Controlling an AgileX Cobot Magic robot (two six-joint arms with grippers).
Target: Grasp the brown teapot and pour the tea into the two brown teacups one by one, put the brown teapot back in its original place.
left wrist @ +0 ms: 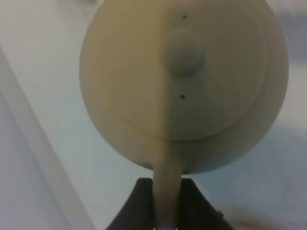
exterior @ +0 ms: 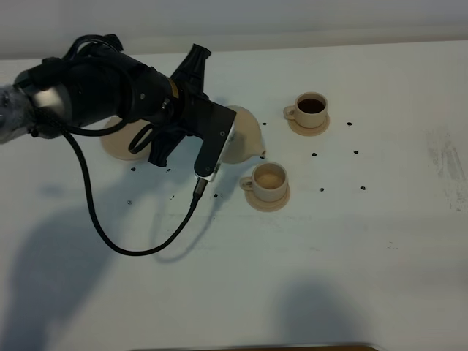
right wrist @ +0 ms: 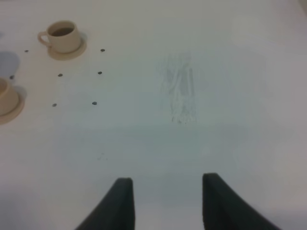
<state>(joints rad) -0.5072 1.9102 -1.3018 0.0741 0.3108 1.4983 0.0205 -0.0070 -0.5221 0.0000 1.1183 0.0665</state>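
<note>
white table: far teacup holds dark tea; teapot lidded

Held above the tabletop, the teapot is a little left of centre in the high view. It is partly behind the left arm, and its handle is between the jaws. The large saucer lies left of the teapot, also partly behind the arm. The near cup stands on the near saucer, just below and right of the teapot. The far cup, with liquid in it, stands on the far saucer, above and right of centre.
</note>
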